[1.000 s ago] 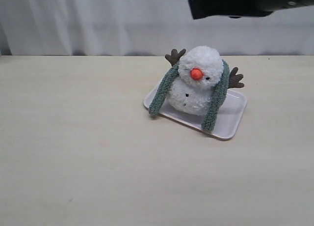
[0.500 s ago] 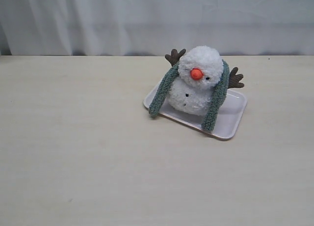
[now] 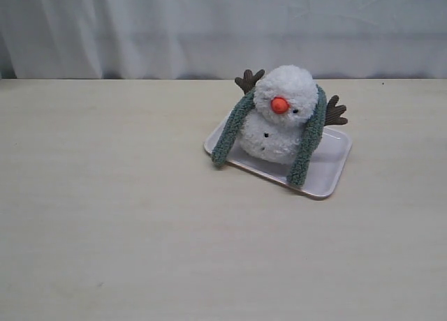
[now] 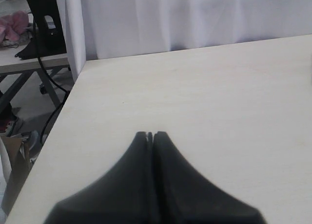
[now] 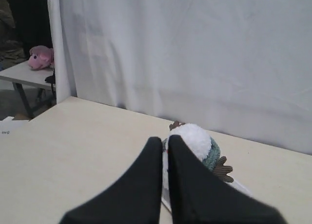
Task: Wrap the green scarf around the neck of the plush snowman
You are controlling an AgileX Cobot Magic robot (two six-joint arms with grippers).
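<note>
Plush snowman [image 3: 283, 115] sits on a white tray [image 3: 332, 171], right of centre on the desk [image 3: 105, 216], toward the far side, orange nose facing near. Green scarf [image 3: 307, 143] runs up both sides of the head and passes behind it; the back is hidden. Ends hang down the front, apart, not crossed: left end drops over the tray's left edge, right end lies on the tray by its near rim. Left tool [image 4: 150, 135]: fingers pressed together, nothing between them, over bare desk. Right tool [image 5: 165, 141]: also pressed together, empty, above the desk, with the snowman just past its tips.
</note>
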